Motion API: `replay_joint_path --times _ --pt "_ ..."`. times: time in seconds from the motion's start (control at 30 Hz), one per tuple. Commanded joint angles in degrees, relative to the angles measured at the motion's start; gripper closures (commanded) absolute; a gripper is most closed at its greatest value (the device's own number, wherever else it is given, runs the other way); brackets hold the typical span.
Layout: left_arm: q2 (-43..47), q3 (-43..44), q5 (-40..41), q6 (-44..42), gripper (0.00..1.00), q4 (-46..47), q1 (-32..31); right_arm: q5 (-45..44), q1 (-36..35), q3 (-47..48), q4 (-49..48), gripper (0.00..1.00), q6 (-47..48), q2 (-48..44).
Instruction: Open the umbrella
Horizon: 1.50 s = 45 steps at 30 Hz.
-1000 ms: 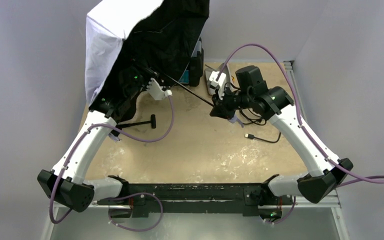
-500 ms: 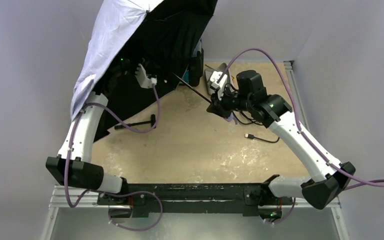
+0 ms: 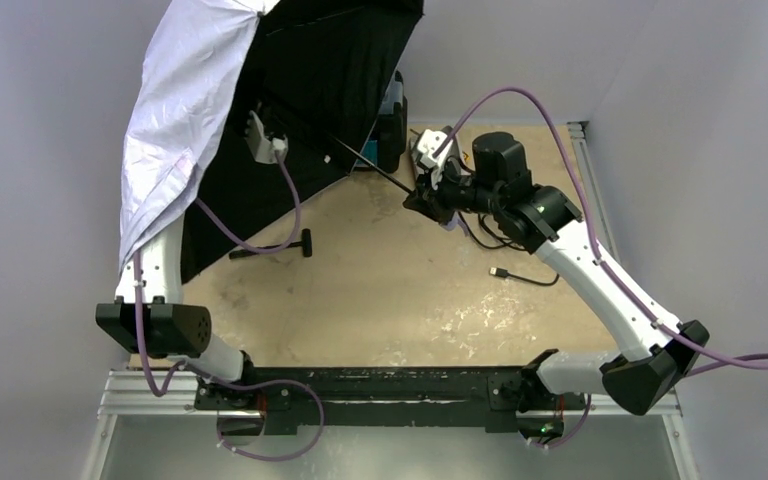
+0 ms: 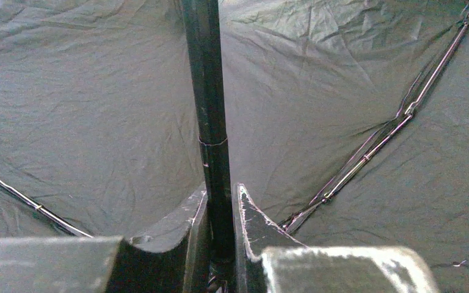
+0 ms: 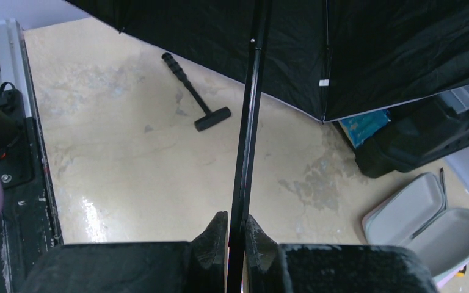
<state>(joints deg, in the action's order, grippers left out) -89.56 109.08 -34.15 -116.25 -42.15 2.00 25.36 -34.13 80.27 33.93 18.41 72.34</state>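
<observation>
The umbrella (image 3: 185,100) stands spread at the back left, pale lavender outside with a black lining (image 3: 330,70) facing the table. Its thin black shaft (image 3: 375,172) runs down and right from under the canopy. Under the canopy, my left gripper (image 4: 221,192) is shut on the thicker upper shaft (image 4: 210,110), with lining and ribs (image 4: 366,155) all around it. My right gripper (image 5: 237,220) is shut on the thin lower shaft (image 5: 247,122), above the table's middle back (image 3: 415,195). The handle is hidden behind the right gripper.
A black T-shaped tool (image 3: 280,246) lies on the tan tabletop (image 3: 390,290) under the canopy's edge. A black toolbox (image 5: 421,137) stands at the back, with an open grey case (image 5: 433,226) beside it. A black cable with a plug (image 3: 525,275) lies near the right arm.
The left arm has swung back and to the left along the shaft. The canopy has spread wider and risen. The right gripper has shifted slightly back and left, still holding the shaft.
</observation>
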Motion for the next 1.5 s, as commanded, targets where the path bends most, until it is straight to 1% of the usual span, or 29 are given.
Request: replay_joint_path --times 0.0,0.1,0.17,0.23,0.27,0.33,0.43,0.53,0.57,0.67,0.7,0.77,0.8,0.93,0.97,1.03,1.1,1.13,1.17,1.2,1.27,1.37,1.47 --pt "-0.4 -1.4 50.0 -12.4 0.94 34.1 23.3 14.6 0.8 2.4 27.4 1.00 13.0 -6.1" --pt "4.9 -9.0 44.7 -11.0 0.93 36.0 21.2 16.1 0.7 4.3 25.4 1.00 12.3 -4.5" --pt "9.6 -13.9 40.2 -9.8 0.91 36.2 18.4 17.5 0.7 5.0 23.4 1.00 11.0 -3.6" --pt "14.7 -18.5 35.7 -7.3 0.80 34.2 15.0 19.0 0.6 6.3 21.4 1.00 9.8 -2.2" --pt "17.0 -20.6 33.2 -5.5 0.70 33.2 13.1 19.7 0.5 6.9 20.9 1.00 9.7 -1.4" --pt "21.0 -25.2 30.2 -5.0 0.60 31.3 9.7 21.1 0.3 8.4 19.4 1.00 7.9 -0.2" --pt "25.0 -32.2 29.4 -5.2 0.47 31.2 5.0 22.3 -0.3 10.0 17.0 1.00 5.8 0.8" --pt "27.6 -36.7 29.4 -4.3 0.42 29.4 1.1 22.8 -0.9 10.7 15.3 1.00 4.4 0.9" --pt "28.0 -37.7 29.7 -3.7 0.38 29.2 0.0 22.8 -1.2 10.7 14.7 1.00 3.7 0.8" --pt "28.7 -39.9 31.1 -2.7 0.33 28.3 -3.9 22.8 -1.8 10.2 13.2 1.00 1.7 0.3" --pt "29.3 -40.4 30.2 -2.3 0.31 27.4 -4.6 22.7 -2.1 9.8 12.4 1.00 1.0 0.0" --pt "30.6 -40.6 27.7 -1.3 0.24 24.5 -6.5 22.2 -2.2 8.5 10.9 1.00 0.0 -0.5" --pt "31.3 -40.3 26.0 -0.4 0.23 22.3 -7.9 22.0 -2.2 8.0 10.2 1.00 -0.6 -0.7" --pt "32.5 -36.8 18.8 2.6 0.22 12.8 -10.9 21.7 -2.3 6.9 8.9 1.00 -1.3 -1.1" --pt "32.6 -35.9 17.9 3.7 0.24 10.7 -11.9 21.7 -2.3 6.7 8.2 1.00 -1.9 -1.2" --pt "32.5 -32.9 15.2 5.2 0.33 3.8 -12.8 21.4 -2.3 6.6 7.5 1.00 -2.1 -1.2" --pt "33.1 -31.6 13.3 5.4 0.38 -0.9 -13.5 20.6 -2.3 6.6 7.4 1.00 -2.5 -1.2" --pt "33.8 -32.3 13.6 5.1 0.39 -1.2 -13.9 20.4 -2.3 6.4 7.3 1.00 -2.5 -1.4" --pt "34.4 -33.5 14.9 4.1 0.41 -0.8 -14.2 20.4 -2.3 6.1 6.9 1.00 -3.0 -1.7" --pt "35.0 -35.1 18.0 3.4 0.43 -0.6 -14.4 20.4 -2.3 5.8 6.7 1.00 -3.5 -2.2" --pt "34.7 -36.0 24.2 6.2 0.48 1.7 -14.4 20.5 -2.3 5.5 7.1 1.00 -3.3 -2.7" --pt "32.0 -35.2 38.3 9.5 0.48 4.3 -13.3 19.1 -2.2 5.2 8.1 1.00 -3.3 -3.7" --pt "30.8 -36.4 44.5 10.0 0.47 11.1 -9.2 17.6 -2.2 4.6 8.0 1.00 -5.4 -4.7"
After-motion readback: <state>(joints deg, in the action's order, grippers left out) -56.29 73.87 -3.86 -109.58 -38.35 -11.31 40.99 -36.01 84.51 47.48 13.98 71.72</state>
